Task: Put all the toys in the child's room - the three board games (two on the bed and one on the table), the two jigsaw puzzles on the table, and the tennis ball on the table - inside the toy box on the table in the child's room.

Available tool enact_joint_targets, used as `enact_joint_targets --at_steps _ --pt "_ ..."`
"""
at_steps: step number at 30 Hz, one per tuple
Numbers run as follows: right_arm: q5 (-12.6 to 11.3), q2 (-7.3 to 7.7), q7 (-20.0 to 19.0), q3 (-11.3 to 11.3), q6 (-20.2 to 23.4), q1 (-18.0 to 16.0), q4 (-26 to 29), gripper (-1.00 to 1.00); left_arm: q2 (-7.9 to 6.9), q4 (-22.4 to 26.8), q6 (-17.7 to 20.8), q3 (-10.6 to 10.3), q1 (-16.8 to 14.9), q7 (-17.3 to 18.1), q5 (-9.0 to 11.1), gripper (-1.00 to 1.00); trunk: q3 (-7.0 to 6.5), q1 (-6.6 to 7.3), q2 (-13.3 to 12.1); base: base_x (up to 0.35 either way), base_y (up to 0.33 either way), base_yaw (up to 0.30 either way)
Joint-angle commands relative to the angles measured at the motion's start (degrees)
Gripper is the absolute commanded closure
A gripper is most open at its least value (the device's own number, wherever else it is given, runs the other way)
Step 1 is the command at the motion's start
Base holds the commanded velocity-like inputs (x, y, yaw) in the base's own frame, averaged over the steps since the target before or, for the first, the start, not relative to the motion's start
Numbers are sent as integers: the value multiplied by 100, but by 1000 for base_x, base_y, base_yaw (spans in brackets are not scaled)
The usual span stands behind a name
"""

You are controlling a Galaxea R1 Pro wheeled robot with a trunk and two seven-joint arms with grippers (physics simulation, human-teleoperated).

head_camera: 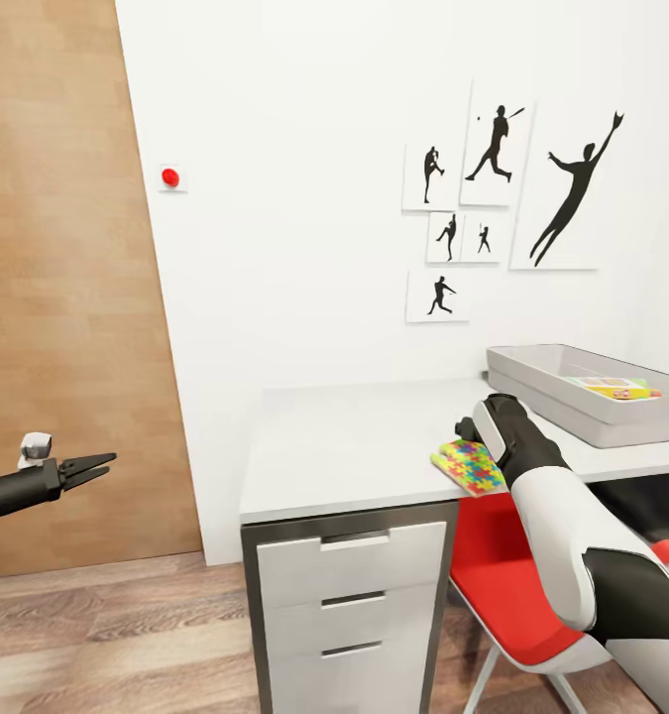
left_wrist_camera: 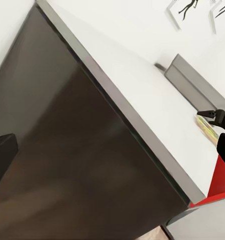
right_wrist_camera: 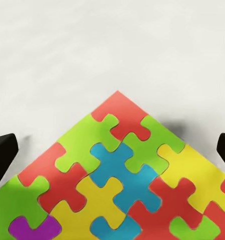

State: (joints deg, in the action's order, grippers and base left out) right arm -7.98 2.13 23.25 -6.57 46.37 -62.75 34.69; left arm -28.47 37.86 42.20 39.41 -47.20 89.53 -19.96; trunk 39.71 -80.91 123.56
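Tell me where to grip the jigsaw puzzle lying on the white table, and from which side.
Grip the jigsaw puzzle at its near edge, which seems to overhang the table front. It lies too flat for a top pinch, so bring the right end effector in from the chair side, one finger under.

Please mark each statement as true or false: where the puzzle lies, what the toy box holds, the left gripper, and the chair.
1. The jigsaw puzzle lies on the white table. True.
2. The toy box is empty. False: colourful items already lie inside.
3. The left gripper holds a ball. False: its jaws hold nothing.
4. The right gripper hovers over the puzzle, jaws apart. True.
5. The chair seat is blue. False: it is red.
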Motion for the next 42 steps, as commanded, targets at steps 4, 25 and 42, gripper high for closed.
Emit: enact_joint_targets --at_steps 4,25,42 --pt "-256 -2 40 -11 -32 0 -67 -100 2 2 60 23 -9 47 -61 -100 8 0 2 -1 69 0" --pt "-255 -2 39 -11 -32 0 -67 -100 0 2 60 23 -9 47 -60 -100 8 0 2 -49 59 0" --pt "-255 -11 40 -11 -32 0 -67 -100 2 2 60 23 -9 47 -60 -100 8 0 2 -60 27 0"
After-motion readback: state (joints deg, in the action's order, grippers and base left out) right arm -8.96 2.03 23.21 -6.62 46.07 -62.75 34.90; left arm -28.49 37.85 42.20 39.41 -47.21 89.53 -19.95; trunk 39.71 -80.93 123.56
